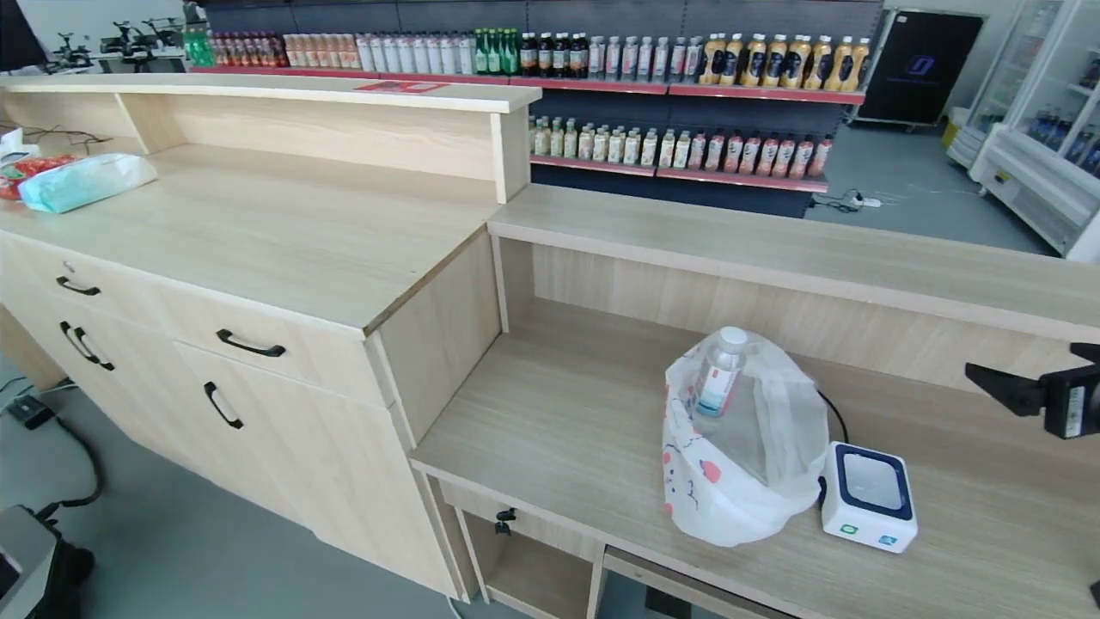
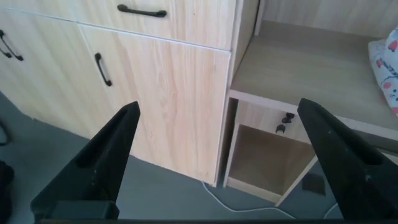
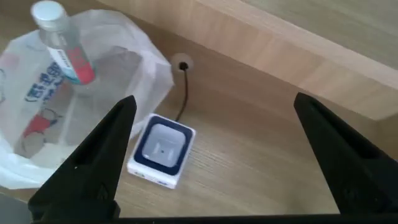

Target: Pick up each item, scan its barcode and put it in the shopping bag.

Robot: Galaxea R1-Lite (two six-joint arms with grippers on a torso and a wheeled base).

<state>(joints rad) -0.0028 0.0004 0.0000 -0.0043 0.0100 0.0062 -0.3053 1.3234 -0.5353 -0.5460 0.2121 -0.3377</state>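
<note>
While the bottle [image 1: 720, 371] stands nearly upright inside the white shopping bag [image 1: 748, 490] on the low counter [image 1: 550, 413], with the scanner [image 1: 868, 494] just beside the bag, the head view also shows a pale green packet [image 1: 86, 180] and a red packet [image 1: 26, 170] lying well apart from it, at the far left of the higher counter [image 1: 284, 232]. These do not look like items left to scan. The likely trouble is that an item slips in a pinch, or hides its barcode from the scanner. The thin bag could also slump, or the bottle tip, when something more is dropped in. In the left wrist view the left gripper [image 2: 219, 104] hangs in front of the cupboard door [image 2: 168, 81], out over the floor. Its jaws are spread wide with nothing between them, and a corner of the bag shows at the far edge. In the right wrist view the right gripper [image 3: 214, 98] sits above the low counter with bag, bottle and scanner below it. Its jaws are equally wide, holding and touching nothing.
</note>
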